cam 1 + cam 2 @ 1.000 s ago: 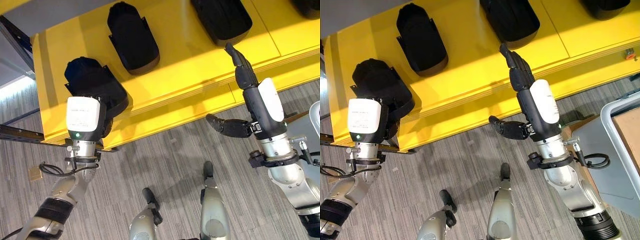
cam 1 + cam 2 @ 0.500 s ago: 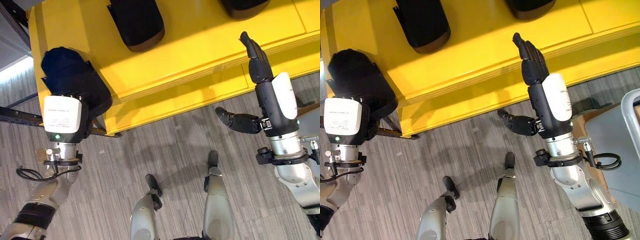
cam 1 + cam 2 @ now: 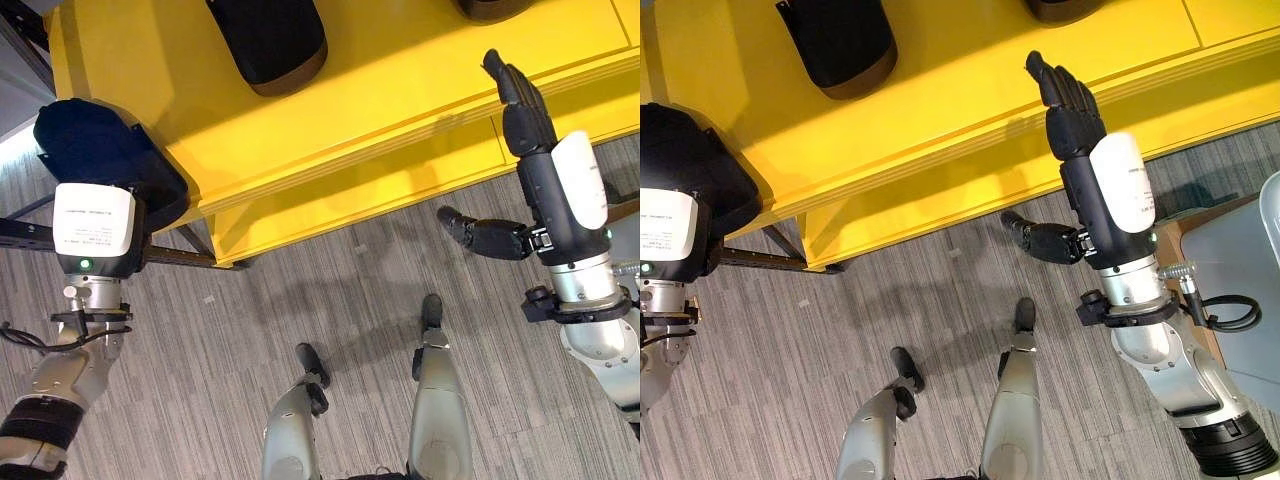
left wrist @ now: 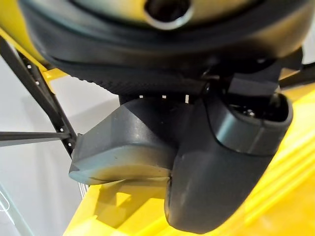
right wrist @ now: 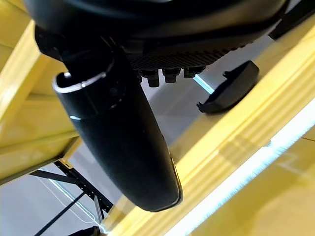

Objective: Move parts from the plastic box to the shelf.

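Three black parts show at the yellow shelf (image 3: 400,90): two parts sit well in on the shelf top, and a third black part (image 3: 100,150) hangs at the shelf's left corner, overlapping the edge. The left hand (image 3: 95,230) is right under that third part; its fingers are hidden beneath it, closed on it. In the left wrist view the part (image 4: 128,147) sits against the hand, with a corner hovering just above the yellow surface. The right hand (image 3: 1070,105) is released, fingers straight and pointing toward the shelf's front edge, thumb out to the side, carrying nothing.

The step in hand looks like setting this part down on the shelf. To do it well, the part should go further in from the corner, since as it lies a good share of it overhangs and could tip off. It should come down level beside the parts already placed, well apart from them, and the hand should let go only once the underside is fully on the yellow surface. The right hand should stay off the shelf edge.
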Motion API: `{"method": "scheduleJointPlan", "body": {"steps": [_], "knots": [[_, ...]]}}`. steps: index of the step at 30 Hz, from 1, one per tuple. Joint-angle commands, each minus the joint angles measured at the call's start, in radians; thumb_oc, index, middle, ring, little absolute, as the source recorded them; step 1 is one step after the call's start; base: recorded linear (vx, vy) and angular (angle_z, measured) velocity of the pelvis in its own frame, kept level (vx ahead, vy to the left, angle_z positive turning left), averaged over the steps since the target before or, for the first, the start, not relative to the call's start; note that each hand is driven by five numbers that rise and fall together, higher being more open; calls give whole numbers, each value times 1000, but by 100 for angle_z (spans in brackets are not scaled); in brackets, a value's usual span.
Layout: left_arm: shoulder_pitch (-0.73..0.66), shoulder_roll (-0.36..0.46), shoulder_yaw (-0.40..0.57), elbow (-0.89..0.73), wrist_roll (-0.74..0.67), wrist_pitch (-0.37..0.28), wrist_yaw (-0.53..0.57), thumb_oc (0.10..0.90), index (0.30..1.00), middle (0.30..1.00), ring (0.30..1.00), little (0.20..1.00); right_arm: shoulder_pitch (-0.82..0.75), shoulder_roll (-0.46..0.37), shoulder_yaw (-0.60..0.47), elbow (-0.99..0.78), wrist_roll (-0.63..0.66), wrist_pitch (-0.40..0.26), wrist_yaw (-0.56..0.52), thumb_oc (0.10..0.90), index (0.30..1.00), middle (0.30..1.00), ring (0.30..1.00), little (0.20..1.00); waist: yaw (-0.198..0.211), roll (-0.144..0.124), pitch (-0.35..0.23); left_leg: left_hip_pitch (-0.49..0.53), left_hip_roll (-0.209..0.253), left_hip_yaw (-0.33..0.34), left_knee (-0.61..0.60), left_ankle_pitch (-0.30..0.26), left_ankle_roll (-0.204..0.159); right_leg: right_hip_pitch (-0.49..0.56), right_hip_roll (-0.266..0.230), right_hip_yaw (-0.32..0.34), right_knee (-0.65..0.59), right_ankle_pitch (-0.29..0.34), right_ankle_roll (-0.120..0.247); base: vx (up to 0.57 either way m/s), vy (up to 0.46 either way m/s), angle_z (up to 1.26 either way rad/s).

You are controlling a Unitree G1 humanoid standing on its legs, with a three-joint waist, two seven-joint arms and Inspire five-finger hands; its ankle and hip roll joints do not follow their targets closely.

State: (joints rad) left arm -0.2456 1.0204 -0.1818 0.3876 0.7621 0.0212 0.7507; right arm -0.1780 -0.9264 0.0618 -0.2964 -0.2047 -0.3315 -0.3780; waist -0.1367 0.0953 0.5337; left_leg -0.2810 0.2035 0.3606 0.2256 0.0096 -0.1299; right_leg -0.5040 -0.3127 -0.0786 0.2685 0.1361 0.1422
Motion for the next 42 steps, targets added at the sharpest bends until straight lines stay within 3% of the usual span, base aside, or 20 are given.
{"method": "scheduleJointPlan", "body": {"steps": [1, 8, 16, 18, 19, 20, 21, 22, 23, 24, 27, 29, 31, 32, 33, 35, 36, 38, 40, 42], "knots": [[-54, 164, 81, 30, 23, 24, 8, 400, 300, 300, 300, 300, -101, -39, -89, -64, 58, -73, -42, 900, 1000, 1000, 1000, 1000, -30, 2, -18, -74, 1, -53, 123, -66, 22, 40, -20, -12, 68, -135, 24, 0, 0, 0], [-170, 238, 1, 14, -16, 9, -28, 400, 300, 300, 300, 300, -128, -42, -64, -61, 57, -62, -58, 900, 1000, 1000, 1000, 1000, -36, -5, -14, -85, 0, -42, 150, -81, 29, 57, -24, -15, 41, -121, 27, -21, 4, -2], [-232, 292, -38, -55, 18, -62, -68, 400, 300, 300, 300, 300, -117, 0, -45, -32, 32, -51, -94, 900, 1000, 1000, 1000, 1000, -21, -33, -32, -85, -17, -35, 246, -156, 75, 122, -53, -11, 23, -91, 23, -27, 60, -1], [-222, 307, -30, -65, 26, -98, -107, 400, 300, 300, 300, 300, -127, 25, -31, -37, 53, -45, -45, 900, 1000, 1000, 1000, 1000, 16, -24, -46, -36, 13, 29, 244, -174, 73, 130, -87, -117, 86, -94, 30, 154, 172, -7], [-215, 307, -25, -67, 27, -99, -109, 400, 300, 300, 300, 300, -128, 27, -31, -39, 58, -44, -37, 900, 1000, 1000, 1000, 1000, 20, -23, -44, -28, 18, 39, 243, -176, 71, 128, -91, -125, 97, -94, 31, 191, 227, -34], [-163, 314, 4, -89, 25, -104, -120, 400, 300, 300, 300, 300, -144, 47, -16, -53, 72, -30, 3, 900, 1000, 1000, 1000, 1000, 42, -11, -41, 14, 27, 86, 221, -172, 82, 99, -97, -185, 177, -91, 41, 112, 136, -45], [-144, 316, 17, -95, 27, -106, -119, 400, 300, 300, 300, 300, -144, 51, -12, -57, 71, -27, 7, 900, 1000, 1000, 1000, 1000, 43, -10, -41, 22, 25, 90, 215, -172, 85, 92, -90, -187, 188, -98, 42, 148, 91, -72], [-118, 315, 32, -109, 33, -111, -105, 400, 300, 300, 300, 300, -124, 58, -13, -63, 60, -28, -3, 900, 1000, 1000, 1000, 1000, 38, -12, -41, 27, 2, 71, 206, -179, 93, 79, -50, -165, 176, -115, 40, 140, -82, -80], [-80, 313, 54, -130, 42, -111, -87, 400, 300, 300, 300, 300, -98, 61, -15, -73, 52, -33, -19, 900, 1000, 1000, 1000, 1000, 20, -14, -40, 29, -23, 39, 200, -189, 103, 54, 1, -109, 174, -107, 37, 232, -345, -45], [-50, 298, 84, -177, 82, -97, -98, 400, 300, 300, 300, 300, -20, 57, -18, -71, 33, -95, -86, 900, 1000, 1000, 1000, 1000, -19, -27, -62, -5, -67, -14, 214, -203, 120, 56, 104, -53, 150, -175, -2, 188, -354, 11], [-173, 321, -11, -94, 62, -127, -104, 400, 300, 300, 300, 300, -82, 29, 22, -55, 51, -88, -94, 900, 1000, 1000, 1000, 1000, -36, -19, -71, -2, -79, 9, 226, -217, 115, 65, 110, -83, 149, -202, -17, 109, -190, 101], [-176, 308, -41, -49, 9, -137, -104, 400, 300, 300, 300, 300, -73, 2, 37, -49, 48, -99, -86, 900, 1000, 1000, 1000, 1000, -39, -9, -84, 6, -79, 21, 321, -242, 102, 90, 99, -98, 157, -233, -39, 194, -59, -5], [-153, 304, -37, -52, 8, -131, -106, 400, 300, 300, 300, 300, -78, -6, 49, -43, 49, -111, -83, 900, 1000, 1000, 1000, 1000, -38, -11, -82, -29, -65, 1, 398, -201, 90, 88, 97, -99, 160, -226, -66, 74, 22, -7], [-116, 300, -30, -61, -9, -126, -105, 400, 300, 300, 300, 300, -93, -23, 60, -36, 54, -109, -68, 900, 1000, 1000, 1000, 1000, -33, 7, -89, -24, -28, -39, 396, -182, 61, 75, 98, -82, 207, -265, -69, 86, 149, -15], [-103, 297, -23, -66, -11, -126, -108, 400, 300, 300, 300, 300, -99, -31, 61, -36, 58, -105, -62, 900, 1000, 1000, 1000, 1000, -35, 14, -90, -11, -12, -38, 372, -172, 55, 65, 96, -80, 223, -275, -72, 153, 374, -36], [-45, 283, 8, -74, -21, -115, -104, 400, 300, 300, 300, 300, -110, -52, 62, -40, 62, -99, -43, 900, 1000, 1000, 1000, 1000, -44, 34, -107, 62, 35, -29, 191, -116, 33, 33, 82, -71, 260, -292, -69, 10, 426, -28], [-1, 271, 34, -84, -34, -95, -103, 400, 300, 300, 300, 300, -111, -54, 67, -45, 57, -108, -35, 900, 1000, 1000, 1000, 1000, -47, 37, -118, 100, 72, -31, 25, -18, 15, 15, 73, -63, 262, -278, -71, -36, 420, 1], [25, 261, 52, -89, -44, -84, -106, 400, 300, 300, 300, 300, -108, -55, 71, -50, 47, -117, -34, 900, 1000, 1000, 1000, 1000, -50, 38, -124, 126, 109, -47, -77, 74, -18, 12, 63, -46, 272, -289, -64, -11, 409, 8], [19, 241, 70, -95, -28, -89, -130, 400, 300, 300, 300, 300, -108, -71, 70, -48, 43, -137, -43, 900, 1000, 1000, 1000, 1000, -69, 43, -128, 129, 197, -26, -157, 200, -58, 7, 18, -29, 298, -305, -60, -21, 452, 19], [1, 268, 73, -146, -22, -86, -173, 400, 300, 300, 300, 300, -121, -70, 67, -38, 28, -140, -40, 900, 1000, 1000, 1000, 1000, -75, 40, -137, 157, 182, 1, -195, 151, -53, -5, -24, -19, 341, -316, -39, -4, 286, 23]]}}
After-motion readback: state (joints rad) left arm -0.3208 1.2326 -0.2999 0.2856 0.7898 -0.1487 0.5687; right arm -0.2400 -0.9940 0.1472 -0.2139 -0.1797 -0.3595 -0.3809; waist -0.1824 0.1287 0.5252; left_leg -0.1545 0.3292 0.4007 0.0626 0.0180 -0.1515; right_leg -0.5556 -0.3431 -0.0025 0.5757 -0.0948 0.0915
